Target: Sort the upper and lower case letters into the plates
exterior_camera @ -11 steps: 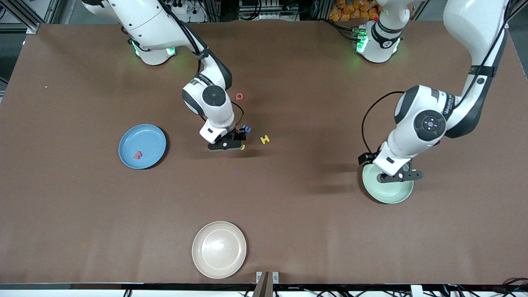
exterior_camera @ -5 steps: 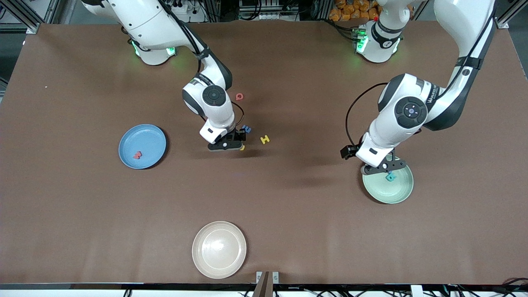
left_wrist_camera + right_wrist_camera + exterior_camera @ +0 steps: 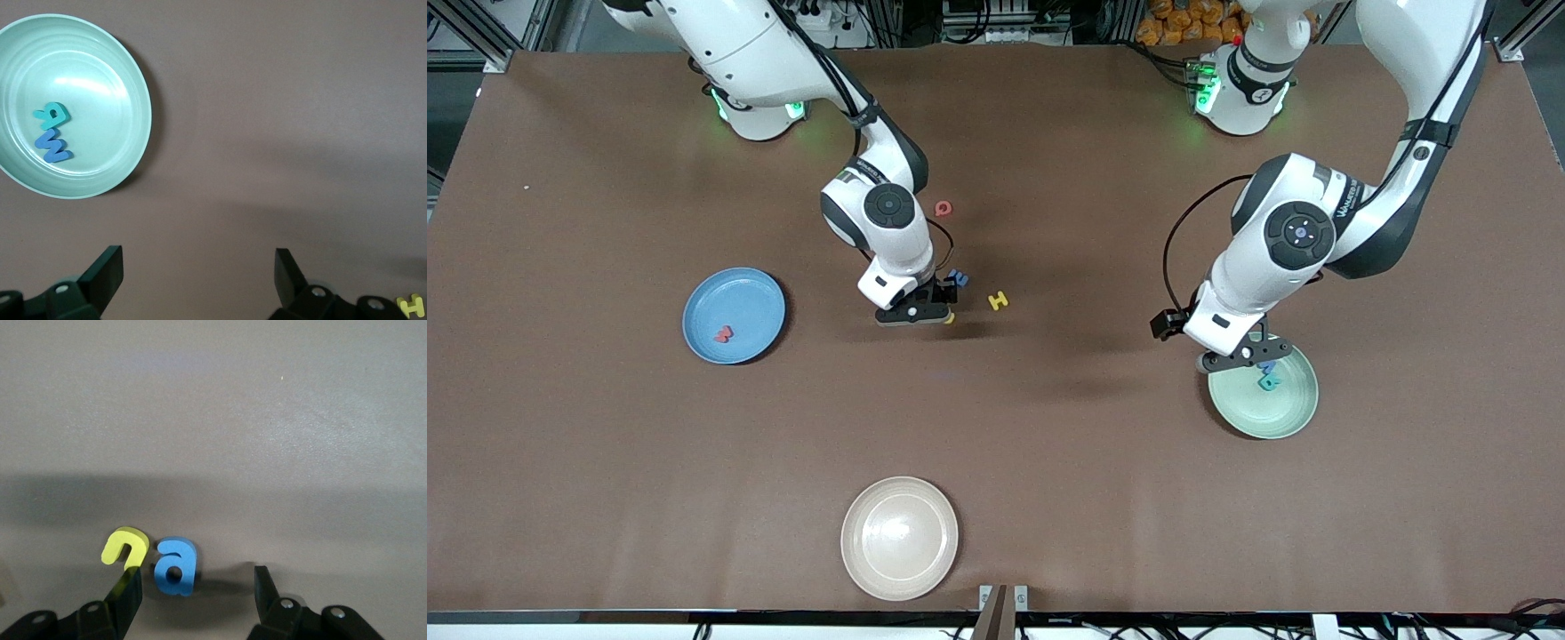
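Brown table (image 3: 1049, 462). Front view: since the earlier frame the left gripper (image 3: 1245, 354) has drawn off the mint plate (image 3: 1280, 418) toward the middle, uncovering a teal letter (image 3: 1268, 382) and a blue letter (image 3: 1265, 366) in it. Right gripper (image 3: 914, 313) unmoved, low over the table among loose letters. Blue plate (image 3: 734, 293) holds a red letter (image 3: 723, 334).

Left wrist view: fingers (image 3: 105, 270) spread wide, nothing between.

Right wrist view: fingers (image 3: 125, 595) apart around a blue "a" (image 3: 176, 566), a yellow letter (image 3: 125, 546) just beside.

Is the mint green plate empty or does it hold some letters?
Not empty. The mint green plate holds two letters lying flat and touching: a teal letter and a blue letter.
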